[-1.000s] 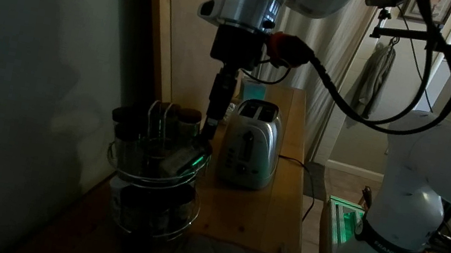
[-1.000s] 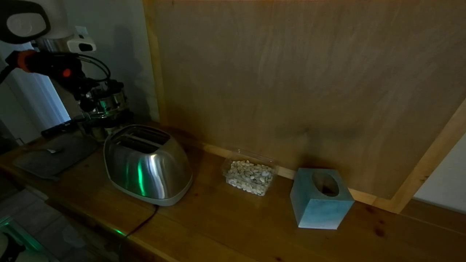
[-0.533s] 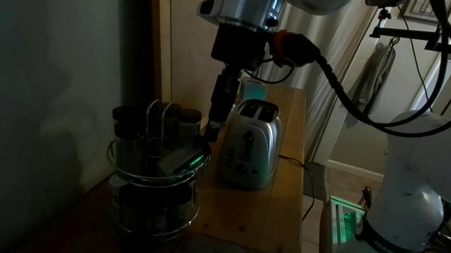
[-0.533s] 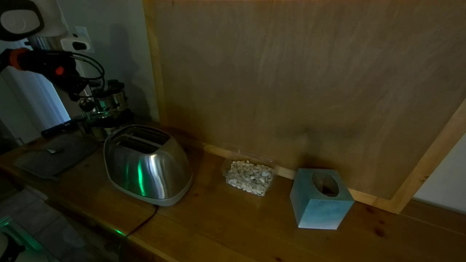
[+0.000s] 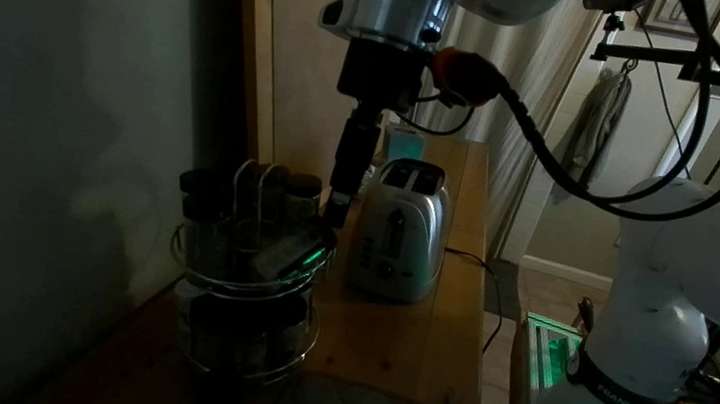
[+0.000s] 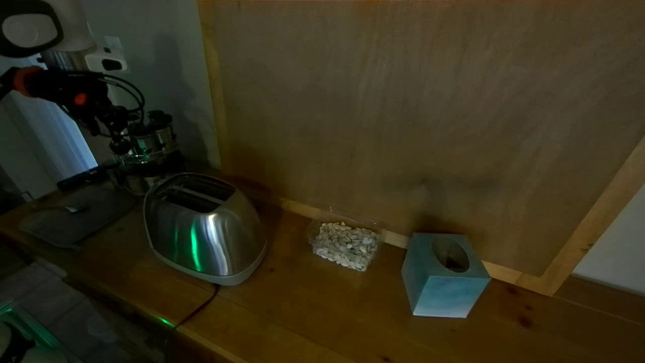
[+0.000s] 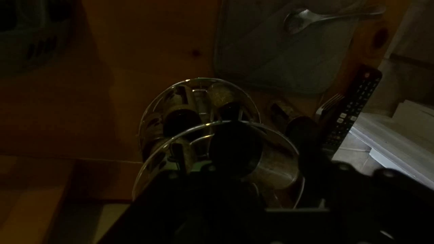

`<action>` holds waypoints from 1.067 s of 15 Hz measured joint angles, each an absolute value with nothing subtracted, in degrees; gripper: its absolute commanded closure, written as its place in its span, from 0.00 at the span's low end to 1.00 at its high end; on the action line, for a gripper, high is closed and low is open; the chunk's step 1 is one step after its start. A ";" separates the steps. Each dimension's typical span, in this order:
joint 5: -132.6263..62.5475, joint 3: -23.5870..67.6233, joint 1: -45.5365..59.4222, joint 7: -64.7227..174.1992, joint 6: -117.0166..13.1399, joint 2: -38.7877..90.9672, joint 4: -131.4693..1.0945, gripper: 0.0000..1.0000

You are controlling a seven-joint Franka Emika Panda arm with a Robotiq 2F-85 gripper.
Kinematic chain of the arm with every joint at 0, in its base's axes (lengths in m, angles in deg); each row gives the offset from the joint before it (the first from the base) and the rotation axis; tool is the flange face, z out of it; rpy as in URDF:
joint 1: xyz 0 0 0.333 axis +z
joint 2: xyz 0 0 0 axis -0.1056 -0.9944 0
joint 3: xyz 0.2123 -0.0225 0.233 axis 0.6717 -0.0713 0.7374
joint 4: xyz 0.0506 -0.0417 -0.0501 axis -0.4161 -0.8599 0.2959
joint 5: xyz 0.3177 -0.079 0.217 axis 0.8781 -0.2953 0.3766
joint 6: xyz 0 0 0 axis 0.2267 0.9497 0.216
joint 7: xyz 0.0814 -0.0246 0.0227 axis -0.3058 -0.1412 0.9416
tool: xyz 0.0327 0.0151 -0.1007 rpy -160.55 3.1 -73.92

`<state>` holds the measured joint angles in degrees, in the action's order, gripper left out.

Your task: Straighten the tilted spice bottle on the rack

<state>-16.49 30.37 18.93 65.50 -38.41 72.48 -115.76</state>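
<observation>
The small slim glass spice bottle with a dark cap [image 5: 289,250] leans far over on the upper tier of the round, tiered metal-wire rack [image 5: 241,288], its cap end raised toward the ring on the side of the shiny steel toaster [image 5: 401,231]. Near it, an upright glass jar with a dark brown lid [image 5: 302,198] shows how the bottle ought to stand. The black two-fingered gripper [image 5: 335,211] points down at the cap end, its tips at or just above the cap; the dim light does not show whether they touch. In the wrist view the fingers look parted, with the bottle's body visible between their dark shapes, and nothing appears to be held.

The step in hand seems to be the approach to the cap, with the straightening not yet done. The next move likely calls for centring the gap on the cap, coming down a little, and closing gently on it or nudging it from its outer side. The top would then need to swing up and inward over the base until the bottle stands within the ring. Smooth glass could roll or slip, so slow motion seems wise, with care for the neighbouring jar.
</observation>
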 measured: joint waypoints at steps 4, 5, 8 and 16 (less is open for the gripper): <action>-16.16 30.25 18.86 65.50 -40.20 72.21 -116.91 0.00; -15.68 30.22 18.89 65.53 -40.72 72.04 -117.14 0.00; -13.39 30.07 19.01 65.63 -41.94 71.60 -117.96 0.00; -8.90 29.98 19.09 65.64 -46.28 69.10 -118.68 0.00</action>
<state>-8.90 29.98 19.09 65.64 -46.28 69.10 -118.68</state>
